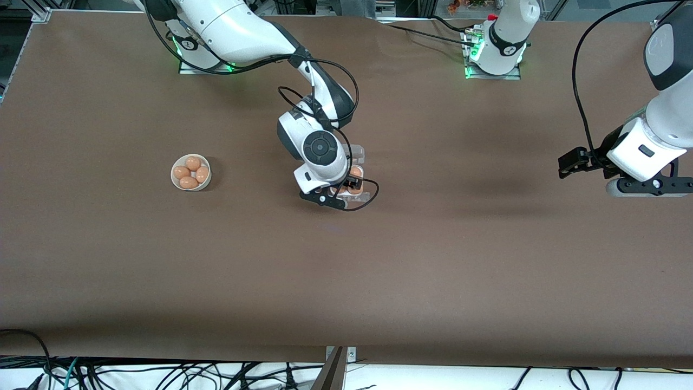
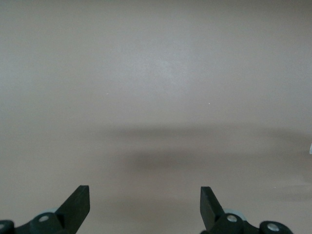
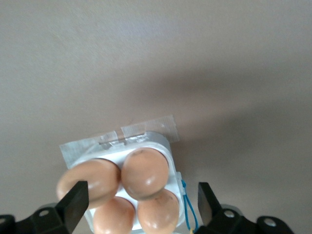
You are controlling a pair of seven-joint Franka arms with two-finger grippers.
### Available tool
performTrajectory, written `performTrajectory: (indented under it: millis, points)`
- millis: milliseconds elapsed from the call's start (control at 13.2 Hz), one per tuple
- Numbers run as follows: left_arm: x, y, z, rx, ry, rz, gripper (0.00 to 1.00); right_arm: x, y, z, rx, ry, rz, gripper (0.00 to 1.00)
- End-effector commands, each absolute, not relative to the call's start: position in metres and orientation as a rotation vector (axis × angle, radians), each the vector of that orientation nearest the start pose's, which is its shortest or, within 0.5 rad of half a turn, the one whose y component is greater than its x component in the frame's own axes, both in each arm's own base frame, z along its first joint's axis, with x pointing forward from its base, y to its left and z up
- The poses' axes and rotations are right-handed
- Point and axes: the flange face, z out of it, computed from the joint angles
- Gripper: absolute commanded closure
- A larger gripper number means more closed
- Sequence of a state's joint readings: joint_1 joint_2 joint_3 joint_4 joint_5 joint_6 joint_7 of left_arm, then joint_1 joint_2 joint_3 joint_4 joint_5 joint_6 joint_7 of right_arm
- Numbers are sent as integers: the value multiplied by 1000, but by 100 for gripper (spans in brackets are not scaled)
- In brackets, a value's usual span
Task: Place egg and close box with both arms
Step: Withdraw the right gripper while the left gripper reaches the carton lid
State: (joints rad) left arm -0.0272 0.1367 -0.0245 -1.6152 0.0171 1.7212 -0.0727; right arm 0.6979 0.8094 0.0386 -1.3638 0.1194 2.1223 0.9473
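Eggs sit in the box (image 3: 161, 141), mid-table, directly under your right gripper (image 3: 141, 202), whose fingers stand apart. Your left gripper (image 2: 145, 204) waits spread over bare table at its own end.

The right arm (image 1: 243, 32) comes from its base and bends down toward the middle of the table, its wrist pointing steeply downward. The right gripper (image 3: 141, 202) hangs low there with its fingers (image 3: 75, 202) spread wide apart. The left arm (image 1: 663, 108) waits at its own end of the table, raised, wrist pointing down. The left gripper (image 2: 145, 204) is held above the surface, its fingers (image 2: 78, 202) also wide apart with nothing between them.
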Motion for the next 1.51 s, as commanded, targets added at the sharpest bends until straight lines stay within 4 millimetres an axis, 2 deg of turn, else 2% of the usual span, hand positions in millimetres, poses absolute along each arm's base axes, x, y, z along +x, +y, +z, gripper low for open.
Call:
performTrajectory:
  millis: [0,227,378,453,604,756,907,982,1133,1360,1436]
  points:
    - [603,-38,544,-3102,16,41,0,557,487,244,-3030,454,164,0]
    - [603,-46,543,-3110,24,44,0,593,455,272,-3005,468,105,0]
    - [602,-56,543,-3111,40,44,0,612,426,293,-3021,506,59,0]
    - [602,-60,543,-3112,43,43,0,614,419,299,-3036,521,67,0]
    - [601,-76,541,-3109,5,46,0,628,388,314,-3063,544,46,0]
    - [602,-94,530,-3105,-19,72,0,644,353,330,-3094,541,50,0]
    - [600,-120,521,-3104,-12,92,0,657,322,349,-3084,596,32,0]
    - [598,-142,515,-3101,-14,105,0,661,306,368,-3075,601,32,0]
    - [593,-185,503,-3137,-81,152,0,668,270,382,-3096,478,54,0]
    - [593,-232,483,-3229,-172,271,1,660,190,427,-3115,270,52,0]
    - [591,-251,473,-3255,-188,330,8,659,151,443,-3122,244,44,0]
